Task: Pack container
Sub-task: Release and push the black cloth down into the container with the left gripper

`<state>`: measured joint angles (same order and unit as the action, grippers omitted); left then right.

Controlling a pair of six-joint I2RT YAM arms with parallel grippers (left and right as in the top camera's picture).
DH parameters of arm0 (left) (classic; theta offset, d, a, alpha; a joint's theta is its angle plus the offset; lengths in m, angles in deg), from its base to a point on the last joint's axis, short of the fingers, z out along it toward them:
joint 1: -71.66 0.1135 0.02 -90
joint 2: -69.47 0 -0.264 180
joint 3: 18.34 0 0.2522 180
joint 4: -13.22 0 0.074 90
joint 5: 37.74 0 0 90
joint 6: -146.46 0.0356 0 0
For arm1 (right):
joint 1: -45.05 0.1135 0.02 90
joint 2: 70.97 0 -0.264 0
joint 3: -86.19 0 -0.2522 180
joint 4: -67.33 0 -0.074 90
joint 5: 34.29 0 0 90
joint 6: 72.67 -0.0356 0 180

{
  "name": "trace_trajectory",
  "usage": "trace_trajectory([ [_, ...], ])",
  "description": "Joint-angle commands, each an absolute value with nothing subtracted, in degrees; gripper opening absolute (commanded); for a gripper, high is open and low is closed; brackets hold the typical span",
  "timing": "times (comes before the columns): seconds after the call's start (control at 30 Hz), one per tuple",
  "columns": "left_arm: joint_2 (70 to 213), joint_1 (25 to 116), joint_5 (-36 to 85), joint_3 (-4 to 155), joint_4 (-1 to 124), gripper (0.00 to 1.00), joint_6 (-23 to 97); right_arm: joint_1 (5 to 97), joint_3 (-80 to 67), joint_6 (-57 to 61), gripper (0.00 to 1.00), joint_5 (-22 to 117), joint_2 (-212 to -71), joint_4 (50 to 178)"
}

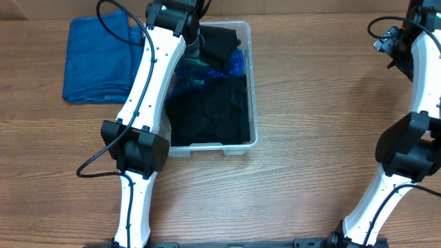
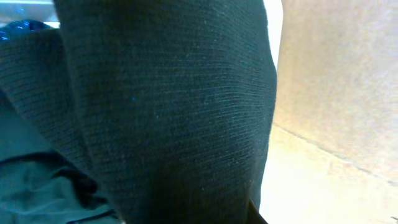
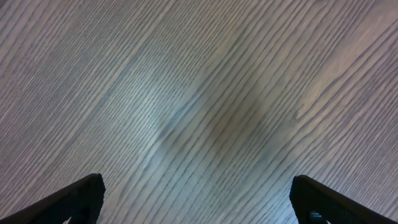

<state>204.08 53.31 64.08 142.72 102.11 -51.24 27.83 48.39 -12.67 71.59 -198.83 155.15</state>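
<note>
The black cloth (image 2: 174, 112) could slip over the far rim and land on the worktop (image 1: 317, 103) if the left jaws (image 1: 198, 31) let go too near that edge. It could also snag on the jaws and get pulled back up when the arm lifts. The left jaws are pressed almost together. I think they are pinching this black cloth, because it hangs right in front of the left wrist camera and fills most of that view, but the fingers are hidden, so I cannot be sure of the grip. The right jaws (image 3: 196, 199) are spread wide. They hold nothing and touch nothing, with only bare wood under them, near the far right corner of the worktop. The container (image 1: 253, 83) sits in the middle of the worktop, a little to the left and close to the far edge. It is already quite full of dark clothes, with a blue-green cloth (image 1: 207, 69) tucked among them, so a new piece could sit high and tip out. A folded blue towel (image 1: 96, 58) lies outside it, near the far left corner, so the packing looks not finished.
</note>
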Motion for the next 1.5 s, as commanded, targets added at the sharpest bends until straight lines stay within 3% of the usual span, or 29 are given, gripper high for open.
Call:
trace_trajectory([
  [0.0, 203.25, 53.24, 66.15, 140.23, 99.18, 0.04, -52.90, 27.61, 48.46, -12.93, 1.00, 72.35, -198.74, 154.85],
  [0.23, 203.25, 53.26, 65.76, 136.87, 95.66, 0.04, -52.87, 27.61, 48.46, -12.93, 1.00, 72.35, -198.74, 154.85],
  [0.43, 203.25, 53.24, 65.23, 136.87, 94.24, 0.14, -52.85, 27.61, 48.46, -12.93, 1.00, 72.35, -198.74, 154.85],
  [0.47, 203.25, 53.24, 65.02, 136.87, 93.96, 0.20, -52.85, 27.61, 48.48, -12.93, 1.00, 72.35, -198.74, 154.85],
  [0.53, 203.25, 53.24, 64.32, 136.87, 93.06, 0.54, -52.83, 27.61, 48.46, -12.93, 1.00, 72.35, -198.74, 154.85],
  [0.67, 203.25, 53.22, 64.21, 136.87, 91.45, 1.00, -52.79, 27.61, 48.48, -12.93, 1.00, 72.35, -198.74, 154.85],
  [0.83, 203.25, 53.22, 63.07, 136.87, 89.61, 1.00, -52.46, 27.61, 48.48, -12.93, 1.00, 72.35, -198.74, 154.85],
  [1.17, 203.18, 53.20, 51.92, 136.91, 75.32, 1.00, -37.53, 27.61, 48.48, -12.93, 1.00, 72.35, -198.74, 154.85],
  [1.47, 203.18, 53.22, 44.30, 136.95, 73.44, 1.00, -37.16, 27.61, 48.46, -12.93, 1.00, 72.35, -198.74, 154.85],
])
